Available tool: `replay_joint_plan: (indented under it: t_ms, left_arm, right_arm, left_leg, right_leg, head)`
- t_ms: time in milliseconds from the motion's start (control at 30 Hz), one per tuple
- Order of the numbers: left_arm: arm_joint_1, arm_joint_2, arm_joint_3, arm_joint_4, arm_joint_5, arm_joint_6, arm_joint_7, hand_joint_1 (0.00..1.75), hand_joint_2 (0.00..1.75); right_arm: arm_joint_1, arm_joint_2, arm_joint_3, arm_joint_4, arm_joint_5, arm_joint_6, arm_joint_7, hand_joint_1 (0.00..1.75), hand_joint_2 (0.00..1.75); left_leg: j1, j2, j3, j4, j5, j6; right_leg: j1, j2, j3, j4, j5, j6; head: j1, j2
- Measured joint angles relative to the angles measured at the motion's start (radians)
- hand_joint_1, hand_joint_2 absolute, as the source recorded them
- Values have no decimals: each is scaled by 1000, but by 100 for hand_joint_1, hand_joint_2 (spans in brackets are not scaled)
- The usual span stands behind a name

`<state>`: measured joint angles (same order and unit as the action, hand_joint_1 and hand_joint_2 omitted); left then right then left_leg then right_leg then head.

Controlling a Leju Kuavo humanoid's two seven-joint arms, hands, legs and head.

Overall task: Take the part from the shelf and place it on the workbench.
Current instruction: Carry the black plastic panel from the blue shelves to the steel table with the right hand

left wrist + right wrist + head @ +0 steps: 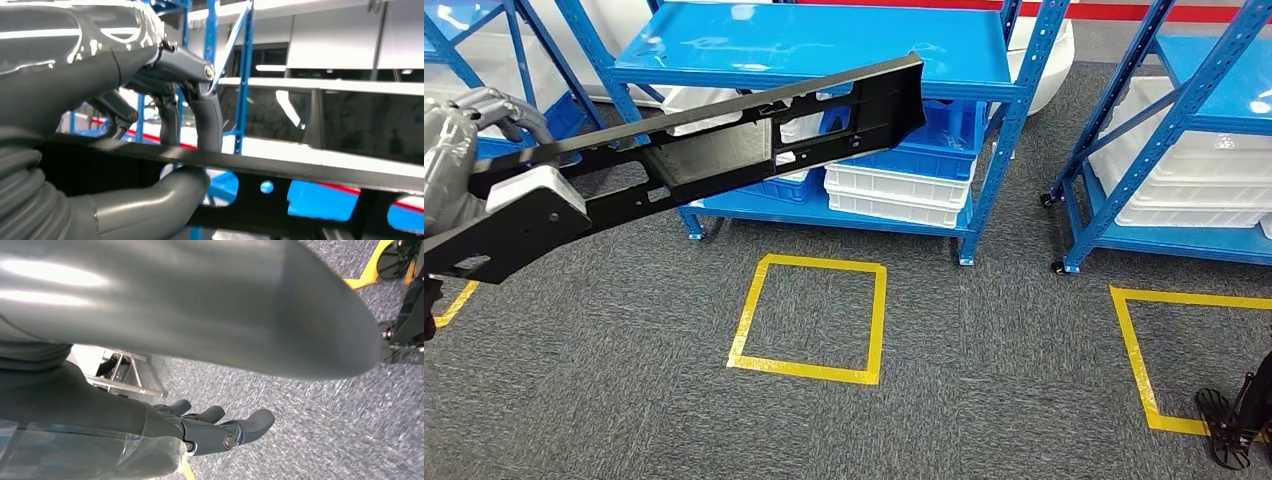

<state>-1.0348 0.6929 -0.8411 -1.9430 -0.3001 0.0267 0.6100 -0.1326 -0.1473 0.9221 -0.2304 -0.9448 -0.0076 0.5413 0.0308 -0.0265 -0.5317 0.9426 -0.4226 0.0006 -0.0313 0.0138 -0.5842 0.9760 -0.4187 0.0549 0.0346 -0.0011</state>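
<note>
A long black plastic part [724,145] with cut-outs and a white block near one end stretches from the left edge toward the blue shelf [814,45]. My left hand [469,125] grips it near its left end; in the left wrist view the fingers [205,120] curl over the part's edge [310,172] and the thumb [160,200] presses from the other side. My right hand [220,432] hangs over grey carpet, fingers apart and holding nothing.
Blue shelving holds white and blue bins [904,185] on its low level. A second blue rack [1184,140] stands at the right. Yellow tape squares [809,320] mark the grey carpet. A dark wheeled base [1229,425] sits at the bottom right.
</note>
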Motion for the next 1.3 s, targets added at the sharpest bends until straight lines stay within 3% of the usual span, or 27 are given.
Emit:
replay_joint_plan:
  t_ms: [67, 167, 200, 233, 267, 333, 400, 500, 567, 600, 667, 700, 733, 767, 800, 833, 900, 933, 1067, 1100, 1167, 1233, 1267, 1300]
  left_arm:
    - [0, 2, 0, 0, 0, 0, 0, 175, 175]
    - [2, 3, 1, 0, -1, 0, 0, 175, 175]
    - [5, 3, 0, 0, -1, 0, 0, 175, 175]
    - [8, 3, 0, 0, -1, 0, 0, 175, 175]
    - [10, 3, 0, 0, -1, 0, 0, 175, 175]
    - [10, 4, 1, 0, -1, 0, 0, 175, 175]
    - [9, 4, 2, 0, -2, 0, 0, 175, 175]
    - [9, 5, 3, 0, 1, 0, -4, 175, 175]
    - [9, 6, 5, 0, 8, 1, -13, 175, 175]
    - [9, 6, 8, -1, 14, 1, -19, 175, 175]
    - [9, 6, 11, -1, 25, 2, -30, 175, 175]
    - [10, 6, 12, -1, 31, 2, -36, 175, 175]
    - [10, 6, 12, -1, 36, 2, -40, 175, 175]
    - [11, 6, 12, -1, 41, 2, -45, 175, 175]
    - [11, 6, 13, -1, 44, 2, -48, 175, 175]
    - [11, 6, 15, -2, 46, 2, -51, 175, 175]
    - [9, 7, 18, -4, 51, 3, -53, 175, 175]
    - [8, 7, 20, -5, 52, 3, -53, 175, 175]
    - [8, 12, 24, -7, 56, 3, -53, 175, 175]
    - [8, 14, 26, -8, 56, 4, -53, 175, 175]
    - [7, 16, 29, -8, 56, 4, -53, 175, 175]
    - [11, 17, 30, -8, 56, 4, -53, 175, 175]
    - [12, 17, 30, -8, 56, 4, -53, 175, 175]
    - [13, 17, 31, -8, 56, 4, -53, 175, 175]
  right_arm:
    - [-1, 0, 0, 0, 1, 0, 1, 0, 0]
    - [-2, 0, 0, 0, 3, 0, 2, 0, 0]
    - [-2, 0, 0, 0, 3, 0, 2, 0, 0]
    - [-2, 0, 0, 0, 4, 0, 2, 0, 0]
    - [-2, 0, 0, 0, 5, 0, 2, 0, 0]
    - [-2, 0, 0, 0, 6, 0, 2, 0, 0]
    - [-3, 0, 0, 0, 8, 0, 1, 0, 0]
    - [-3, -1, 0, 0, 10, 0, 1, 0, 0]
    - [-3, -1, 0, 0, 11, 0, 2, 0, 0]
    - [-3, -1, 0, 0, 11, 0, 3, 0, 0]
    - [-3, -1, 0, 0, 12, 1, 2, 0, 0]
    - [-3, -1, 0, 0, 12, 1, 1, 0, 0]
    - [-2, -1, 0, 0, 12, 1, 1, 0, 0]
    - [-2, -1, 0, 0, 12, 1, 1, 0, 0]
    - [-2, -1, 0, 0, 12, 1, 2, 0, 0]
    - [-2, -2, 0, 0, 12, 1, 2, 0, 0]
    - [-3, -6, 0, 0, 12, 1, 3, 0, 0]
    - [-3, -8, 0, 0, 12, 1, 1, 0, 0]
    - [-5, -10, 0, 0, 11, 0, -1, 0, 0]
    - [-5, -10, 0, 0, 11, 0, 0, 0, 0]
    - [-5, -10, 0, 0, 11, 0, 2, 0, 0]
    - [-4, -10, 0, 0, 11, 0, 2, 0, 0]
    - [-4, -10, 0, 0, 11, 0, 2, 0, 0]
    - [-4, -9, 0, 0, 11, 0, 2, 0, 0]
  left_leg:
    - [3, 6, -16, 39, -25, -4]
    - [-1, 14, -121, 247, -112, -3]
    - [-2, 14, -156, 307, -127, -1]
    - [-3, 15, -173, 331, -123, 2]
    - [-5, 15, -168, 308, -100, 7]
    - [-12, 21, -109, 166, -23, 21]
    - [-23, 31, -56, 48, 20, 29]
    - [-29, 26, -48, 24, 23, 34]
    - [-26, 21, -46, 21, 27, 43]
    - [-25, 20, -44, 19, 29, 49]
    - [-27, 17, -43, 19, 29, 55]
    - [-29, 14, -43, 19, 28, 57]
    - [-31, 10, -42, 19, 28, 58]
    - [-32, 6, -41, 19, 27, 59]
    - [-34, 2, -39, 19, 26, 60]
    - [-35, -1, -37, 19, 26, 60]
    - [-38, -7, -36, 20, 24, 57]
    - [-38, -9, -37, 21, 23, 54]
    - [-33, -9, -47, 41, 6, 36]
    - [-32, -4, -64, 79, -17, 31]
    - [-25, 6, -128, 215, -84, 19]
    - [-16, 9, -182, 324, -117, 8]
    - [-12, 11, -182, 321, -105, 4]
    - [-8, 15, -159, 274, -76, -1]
  right_leg:
    - [1, -3, 3, -1, -2, -16]
    - [4, -8, 7, -1, -5, -27]
    - [7, -10, 8, -1, -6, -29]
    - [9, -12, 10, -1, -7, -30]
    - [11, -13, 13, -1, -9, -31]
    - [13, -15, 22, -1, -14, -30]
    - [16, -16, 24, -1, -18, -23]
    - [19, -21, 23, -4, -19, -11]
    - [18, -23, 15, 20, -40, -4]
    - [18, -22, -4, 63, -66, -2]
    - [18, -21, -69, 201, -132, -1]
    - [18, -21, -102, 266, -153, -1]
    - [19, -20, -121, 299, -156, -1]
    - [20, -19, -120, 290, -139, -3]
    - [21, -18, -99, 241, -105, -7]
    - [23, -13, -63, 165, -64, -13]
    - [29, -3, 0, 33, -14, -25]
    - [32, -1, 15, 1, -7, -29]
    - [29, -12, 26, -21, -2, -37]
    - [25, -15, 29, -25, 0, -40]
    - [21, -21, 31, -27, 1, -42]
    - [20, -27, 31, -27, 0, -41]
    - [19, -30, 32, -26, -1, -39]
    - [17, -32, 33, -26, -3, -37]
  head:
    - [0, 0]
    - [-1, 0]
    - [-1, 0]
    - [-1, 0]
    - [-1, 0]
    - [-1, 0]
    - [-1, 0]
    - [0, 0]
    - [1, 0]
    - [1, 0]
    - [1, 0]
    - [1, 0]
    - [1, 0]
    - [1, 0]
    - [1, 0]
    - [1, 0]
    - [1, 0]
    - [0, 0]
    - [0, 0]
    - [0, 0]
    - [-1, 0]
    - [-2, 0]
    - [-2, 0]
    - [-2, 0]
